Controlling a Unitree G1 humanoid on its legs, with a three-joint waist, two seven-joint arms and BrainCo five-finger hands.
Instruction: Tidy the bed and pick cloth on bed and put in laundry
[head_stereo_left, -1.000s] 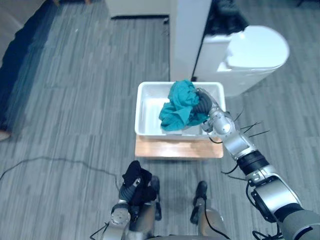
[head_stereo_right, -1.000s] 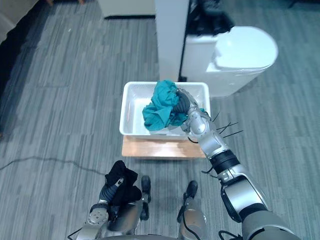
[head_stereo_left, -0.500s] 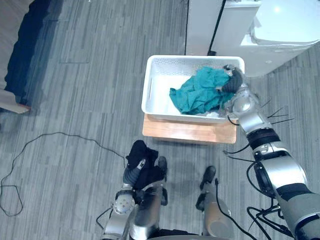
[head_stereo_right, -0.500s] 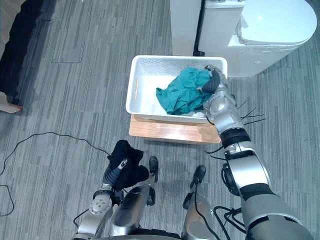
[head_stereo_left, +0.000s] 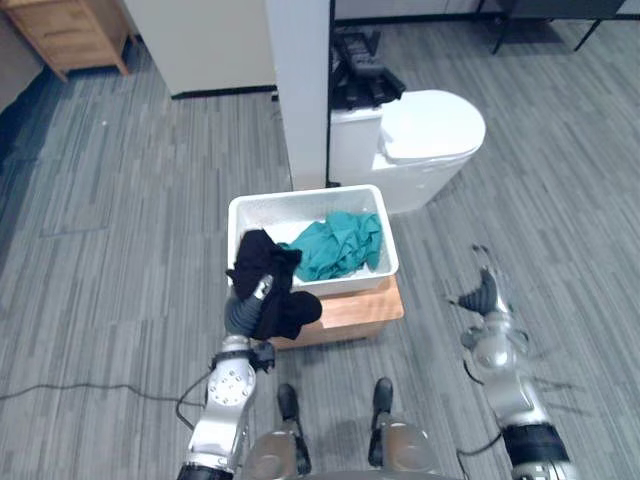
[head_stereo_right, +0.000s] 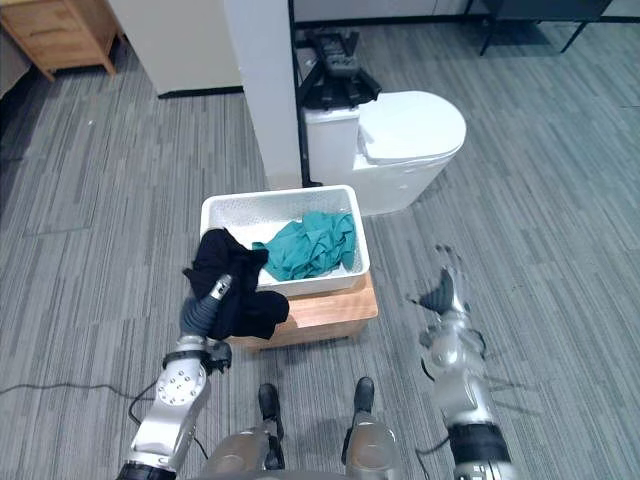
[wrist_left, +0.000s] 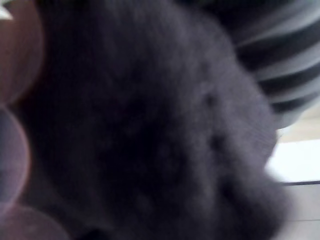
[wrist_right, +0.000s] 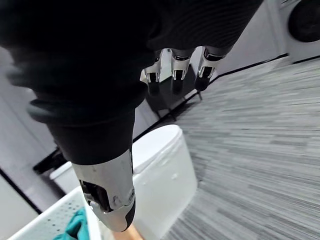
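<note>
A black cloth (head_stereo_left: 266, 283) is bunched in my left hand (head_stereo_left: 247, 309), which is shut on it and holds it up at the front left corner of the white laundry basket (head_stereo_left: 383, 232). Up close, the black cloth (wrist_left: 145, 125) covers the left wrist view. A teal cloth (head_stereo_left: 338, 245) lies loose inside the basket. My right hand (head_stereo_left: 483, 297) hangs open over the carpet to the right of the basket, its fingers (wrist_right: 173, 70) straight and holding nothing.
The basket rests on a low wooden stand (head_stereo_left: 355, 308). Behind it stand a white pillar (head_stereo_left: 298, 90) and a white toilet with its lid down. A wooden cabinet (head_stereo_left: 65, 30) is at the far left. Grey carpet lies all around.
My right hand has let go of the teal cloth, which now lies in the basket, and has drawn back to the right and opened. My left hand has risen with the black cloth. The camera has shifted.
</note>
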